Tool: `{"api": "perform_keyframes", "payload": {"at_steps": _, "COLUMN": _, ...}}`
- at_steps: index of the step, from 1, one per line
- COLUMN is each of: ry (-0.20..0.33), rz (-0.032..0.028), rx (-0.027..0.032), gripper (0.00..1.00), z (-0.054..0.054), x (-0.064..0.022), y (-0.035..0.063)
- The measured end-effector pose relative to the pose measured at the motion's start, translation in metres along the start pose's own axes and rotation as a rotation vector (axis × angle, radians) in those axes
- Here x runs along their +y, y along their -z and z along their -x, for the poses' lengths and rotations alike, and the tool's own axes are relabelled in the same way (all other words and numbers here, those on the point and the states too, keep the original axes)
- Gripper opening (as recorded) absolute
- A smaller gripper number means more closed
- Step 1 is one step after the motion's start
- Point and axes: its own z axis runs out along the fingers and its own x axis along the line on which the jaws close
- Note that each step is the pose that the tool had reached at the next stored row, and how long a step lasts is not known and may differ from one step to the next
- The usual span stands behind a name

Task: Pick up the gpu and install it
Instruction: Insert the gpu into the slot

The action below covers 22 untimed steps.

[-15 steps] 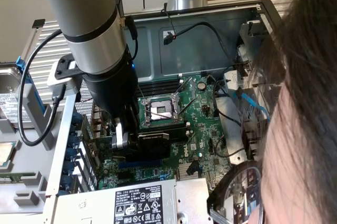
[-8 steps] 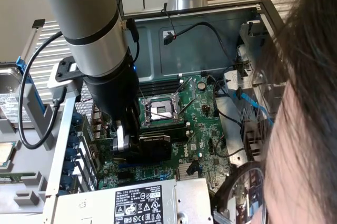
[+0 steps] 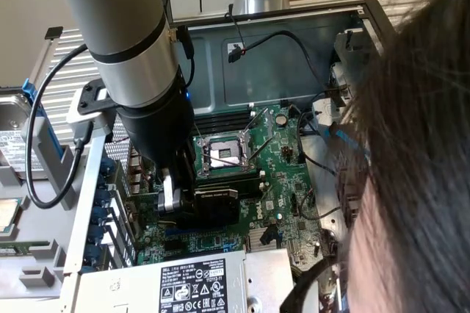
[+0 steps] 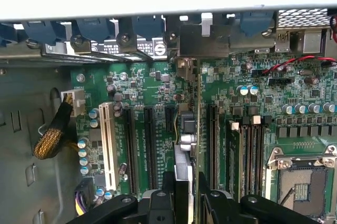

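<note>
The gpu (image 3: 214, 207) has a black fan shroud and stands low over the large green motherboard (image 3: 288, 181) inside the open computer case. My gripper (image 3: 178, 199) is shut on it from above. In the wrist view the gpu (image 4: 187, 129) appears edge-on and runs from my gripper (image 4: 185, 184) toward the case's rear slot openings (image 4: 192, 40). It lies along the line of the black expansion slots (image 4: 150, 145). Whether its edge sits in a slot cannot be told.
A CPU socket (image 3: 224, 153) with its metal frame lies just beyond the card. Black memory slots (image 4: 245, 150) stand beside the socket (image 4: 303, 182). A power supply (image 3: 198, 283) borders the board. A person's hair (image 3: 422, 151) covers the exterior view's right. Loose cables (image 4: 52, 134) hang nearby.
</note>
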Motion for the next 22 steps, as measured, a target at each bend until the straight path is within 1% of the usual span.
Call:
{"api": "perform_keyframes", "payload": {"at_steps": 3, "ry": 0.0, "rz": -0.0008, "rx": -0.0001, "gripper": 0.27, "z": 0.0, "x": 0.0002, "y": 0.0}}
{"api": "perform_keyframes", "payload": {"at_steps": 8, "ry": 0.009, "rz": -0.0067, "rx": -0.0016, "gripper": 0.27, "z": 0.0, "x": 0.0001, "y": 0.0}}
{"api": "perform_keyframes", "payload": {"at_steps": 10, "ry": 0.016, "rz": -0.0077, "rx": -0.0027, "gripper": 0.27, "z": 0.0, "x": 0.0002, "y": 0.0}}
{"api": "perform_keyframes", "payload": {"at_steps": 13, "ry": 0.025, "rz": -0.0142, "rx": -0.0042, "gripper": 0.27, "z": 0.0001, "x": 0.0002, "y": 0.0001}}
{"api": "perform_keyframes", "payload": {"at_steps": 22, "ry": 0.026, "rz": -0.0146, "rx": -0.0043, "gripper": 0.27, "z": 0.0008, "x": 0.0003, "y": 0.0001}}
